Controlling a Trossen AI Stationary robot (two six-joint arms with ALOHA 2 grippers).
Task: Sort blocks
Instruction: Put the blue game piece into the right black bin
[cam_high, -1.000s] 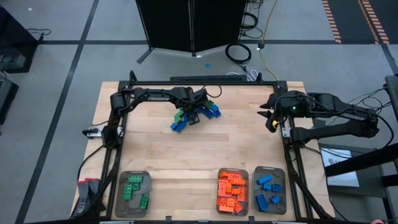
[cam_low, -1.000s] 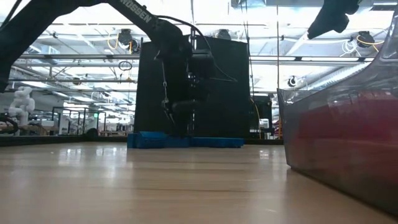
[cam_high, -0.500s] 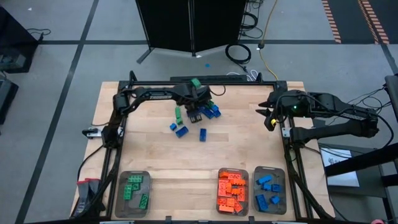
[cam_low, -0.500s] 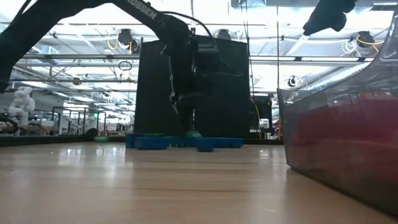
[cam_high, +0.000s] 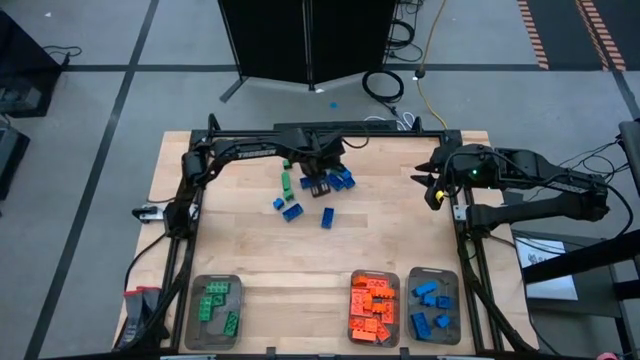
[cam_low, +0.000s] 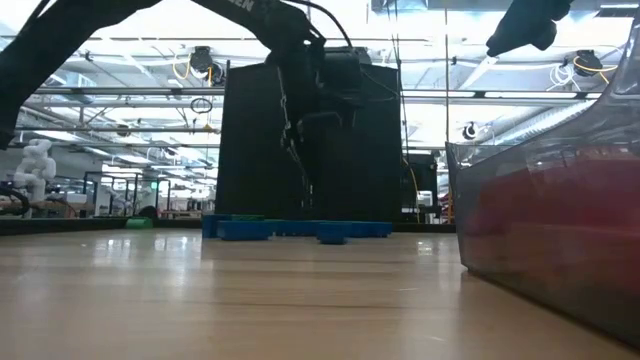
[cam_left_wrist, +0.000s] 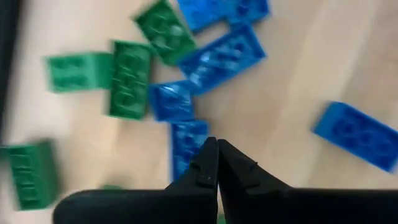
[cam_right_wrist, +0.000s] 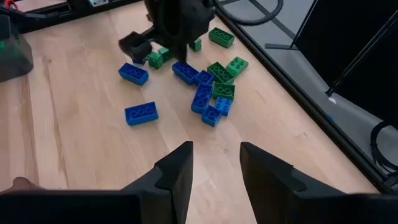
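A small pile of loose blocks, green and blue, lies at the far middle of the bench. They are not sorted yet. At the near edge, one clear tray has green blocks, the next tray has orange ones, and the last tray has blue ones. So much looks done, and only this pile is left. The left gripper hangs just over the pile with its fingers pressed together, holding nothing. The right gripper waits off to the side, fingers apart and empty.
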